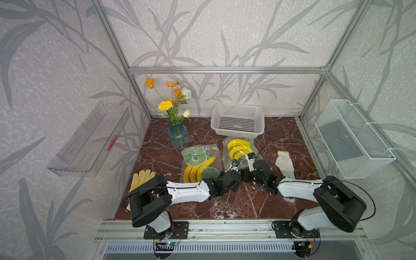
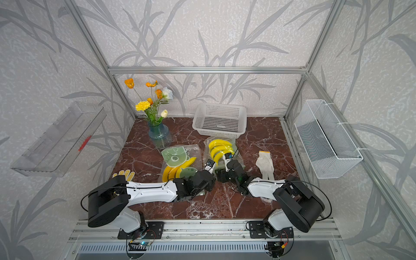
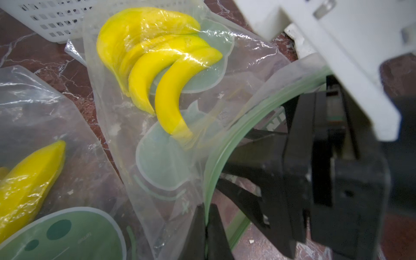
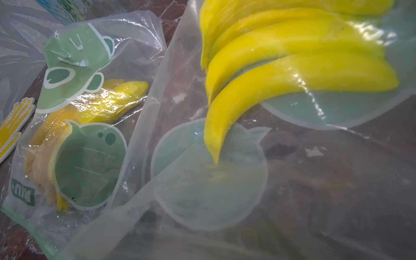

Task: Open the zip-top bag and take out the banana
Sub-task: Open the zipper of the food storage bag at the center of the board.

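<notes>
Pinching the green zip strip, the left gripper [image 3: 206,216] is clamped shut on one lip of the clear zip-top bag printed with pale green cartoon shapes [image 3: 162,166]. By my reading, this lifts that lip and anchors the bag so that the mouth stands open in an arch.

In the left wrist view, the right gripper [image 3: 231,157] sits at that mouth with its two black jaws apart and nothing between them. It looks placed to go inside for the fruit.

The bag lies on the red-brown marble table [image 1: 281,139], just in front of the white perforated plastic basket [image 1: 237,121]. It is beside a second clear bag holding more bananas [image 1: 198,164], which neither arm touches.

The bunch of yellow curved bananas [image 1: 238,147] is inside the held bag, at its closed end near the basket and well back from the zip.

The bananas lie flat, fanned like crescents. Their long axes run roughly from side to side across the table, and their tapered tips point at the open mouth. The nearest tip [image 3: 183,134] therefore seems the easiest part to catch.
</notes>
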